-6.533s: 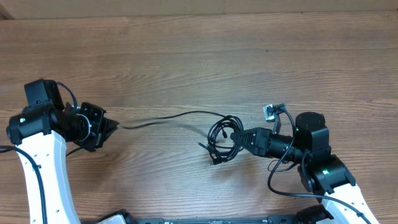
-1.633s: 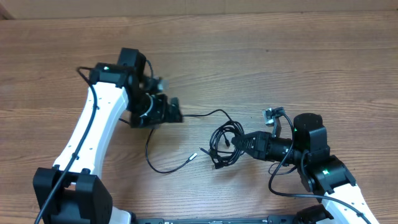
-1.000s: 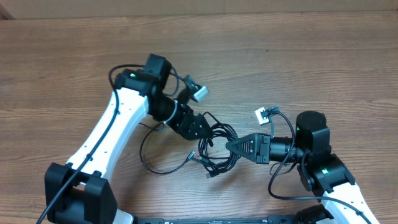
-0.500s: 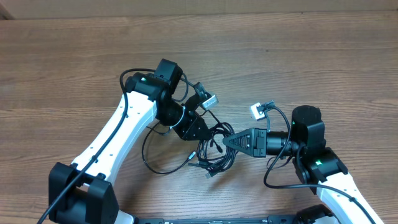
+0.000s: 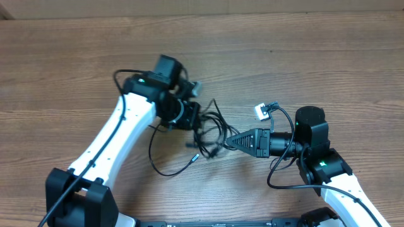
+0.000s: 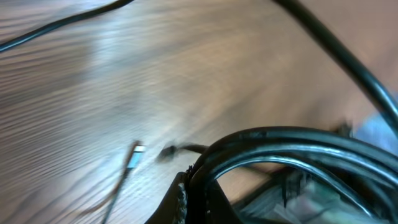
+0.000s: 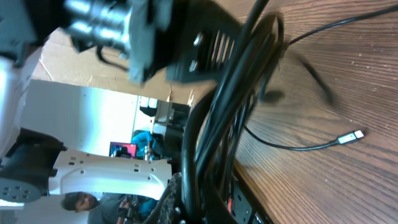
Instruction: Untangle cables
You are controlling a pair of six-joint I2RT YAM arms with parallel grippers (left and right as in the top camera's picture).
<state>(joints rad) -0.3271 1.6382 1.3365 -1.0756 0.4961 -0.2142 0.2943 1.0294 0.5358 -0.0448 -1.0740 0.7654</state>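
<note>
The cables (image 5: 212, 130) are thin black cords bunched into a tangle between my two grippers at the table's middle. My left gripper (image 5: 197, 121) is shut on the tangle's left side; in its wrist view the cords (image 6: 292, 140) arc out of the closed jaws. My right gripper (image 5: 228, 142) points left and is shut on the right side, with the cords (image 7: 249, 68) rising from its jaws toward the left arm. One loose strand (image 5: 158, 165) loops down over the table and ends in a small plug (image 5: 195, 157), whose tip (image 7: 352, 135) also lies on the wood.
A small wrist camera (image 5: 261, 111) sticks up on the right gripper. The left arm (image 5: 120, 135) slants across the table's left half. A dark base bar (image 5: 208, 223) runs along the near edge.
My left gripper has shut on the tangle and drawn it up and to the left, away from the right gripper. The right gripper has stayed shut on it, almost still.
</note>
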